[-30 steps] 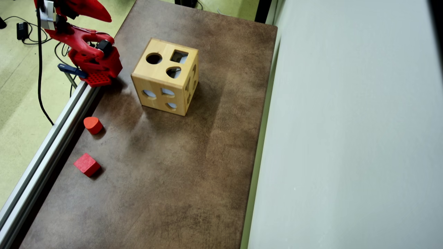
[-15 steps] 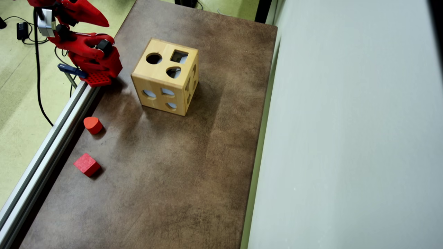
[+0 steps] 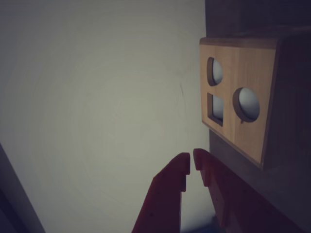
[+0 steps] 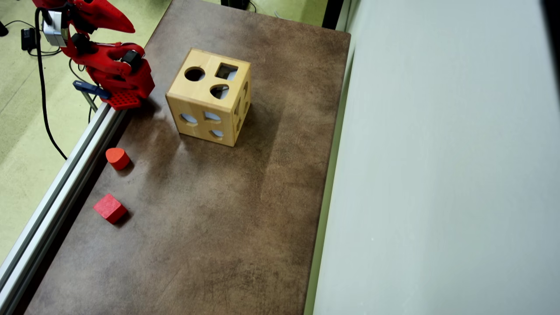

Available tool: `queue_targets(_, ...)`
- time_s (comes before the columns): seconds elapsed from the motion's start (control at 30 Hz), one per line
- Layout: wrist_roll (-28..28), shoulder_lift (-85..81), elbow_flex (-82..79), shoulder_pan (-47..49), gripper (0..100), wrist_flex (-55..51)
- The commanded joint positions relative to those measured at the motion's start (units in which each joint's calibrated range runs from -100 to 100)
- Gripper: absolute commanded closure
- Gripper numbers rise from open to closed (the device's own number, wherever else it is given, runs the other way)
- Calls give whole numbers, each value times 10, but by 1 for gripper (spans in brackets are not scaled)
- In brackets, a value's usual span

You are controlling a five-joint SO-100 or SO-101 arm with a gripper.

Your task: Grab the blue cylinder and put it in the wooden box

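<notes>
- Wrist view: the red claw (image 3: 191, 165) has its tips almost touching, clenched on nothing, pointing at a pale wall. The wooden box (image 3: 241, 102) sits to the right, with its cut-out holes showing.
- Overhead view: the wooden box (image 4: 210, 96) stands on the brown table (image 4: 245, 210). A red rounded-wedge block (image 4: 117, 158) and a red cube (image 4: 110, 208) lie near the table's left edge. The blue cylinder shows in neither view.
</notes>
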State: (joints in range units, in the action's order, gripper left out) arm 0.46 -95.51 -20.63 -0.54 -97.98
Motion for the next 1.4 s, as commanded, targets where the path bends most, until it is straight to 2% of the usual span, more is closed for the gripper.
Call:
queue_targets(0.0,-1,-1,1,41,98,-2)
queue_targets(1.37,-3,-1,-1,46,98,-2)
